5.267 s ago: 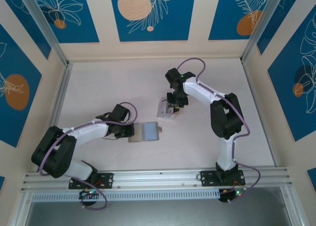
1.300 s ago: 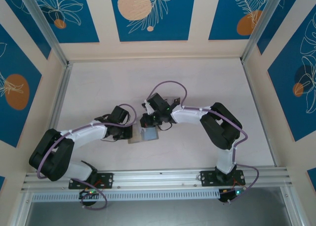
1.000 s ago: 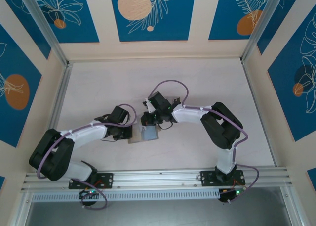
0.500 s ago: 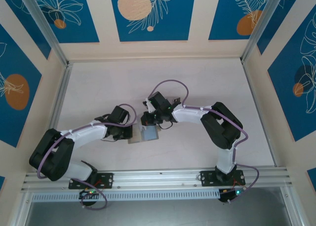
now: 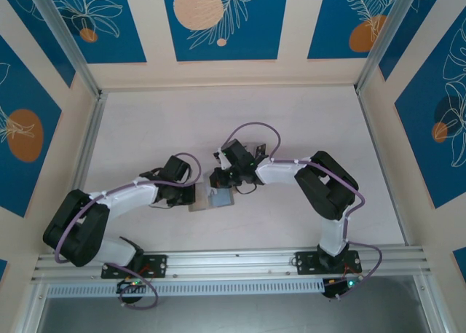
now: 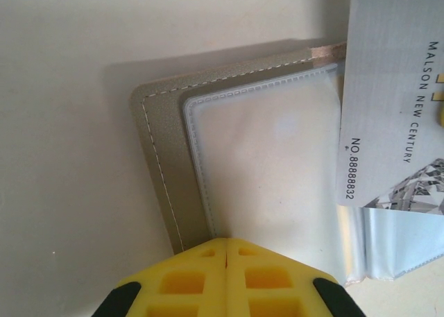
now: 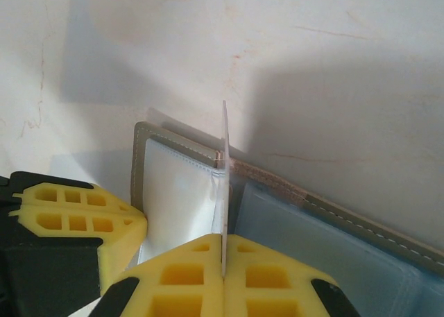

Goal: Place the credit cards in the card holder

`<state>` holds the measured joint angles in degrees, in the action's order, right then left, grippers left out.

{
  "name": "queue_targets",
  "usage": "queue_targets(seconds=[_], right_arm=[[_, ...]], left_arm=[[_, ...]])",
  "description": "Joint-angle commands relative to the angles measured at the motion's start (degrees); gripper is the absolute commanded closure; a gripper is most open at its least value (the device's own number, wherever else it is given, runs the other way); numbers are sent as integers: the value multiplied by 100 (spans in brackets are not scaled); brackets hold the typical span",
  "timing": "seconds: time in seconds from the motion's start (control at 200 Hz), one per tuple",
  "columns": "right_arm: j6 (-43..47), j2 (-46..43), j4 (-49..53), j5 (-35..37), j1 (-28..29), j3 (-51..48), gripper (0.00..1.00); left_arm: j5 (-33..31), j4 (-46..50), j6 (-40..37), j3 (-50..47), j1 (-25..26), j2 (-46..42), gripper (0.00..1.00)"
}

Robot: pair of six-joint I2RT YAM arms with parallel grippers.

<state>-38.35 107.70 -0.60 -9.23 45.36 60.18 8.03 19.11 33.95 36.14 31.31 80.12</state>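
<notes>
Inserting a card, we judge: right gripper point(image 7: 223, 251) pinches the white-grey credit card point(image 7: 224, 157) on edge at the open card holder's point(image 6: 159, 164) 12 o'clock side. Left gripper point(image 6: 227, 244), pressed together, seemingly clamps its 9 o'clock edge. Next we need the card tilted flat and slid into a clear pocket point(image 6: 270, 185).

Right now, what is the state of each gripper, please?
Left gripper: closed, pinching the holder at its edge.
Right gripper: closed on a card, held edge-on at the holder.

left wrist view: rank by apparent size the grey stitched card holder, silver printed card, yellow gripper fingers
1. grey stitched card holder
2. silver printed card, cut by the frame edge
3. yellow left gripper, nearest the camera, so unsure
</notes>
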Motion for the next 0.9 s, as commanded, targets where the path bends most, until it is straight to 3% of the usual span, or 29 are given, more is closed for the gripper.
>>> queue_targets(seconds=[0.0,0.56,0.895], right_arm=[[-142,-64,23,-129,78,-279,100],[-555,-99,-550,-331,-189,-865,100],[-463,116,-436,-307,-156,-570,100]], left_arm=[[-275,297,14,-56,33,232,95],[-311,356,57,-73,26,207,95],[-302,372,49,-38,33,232,95]])
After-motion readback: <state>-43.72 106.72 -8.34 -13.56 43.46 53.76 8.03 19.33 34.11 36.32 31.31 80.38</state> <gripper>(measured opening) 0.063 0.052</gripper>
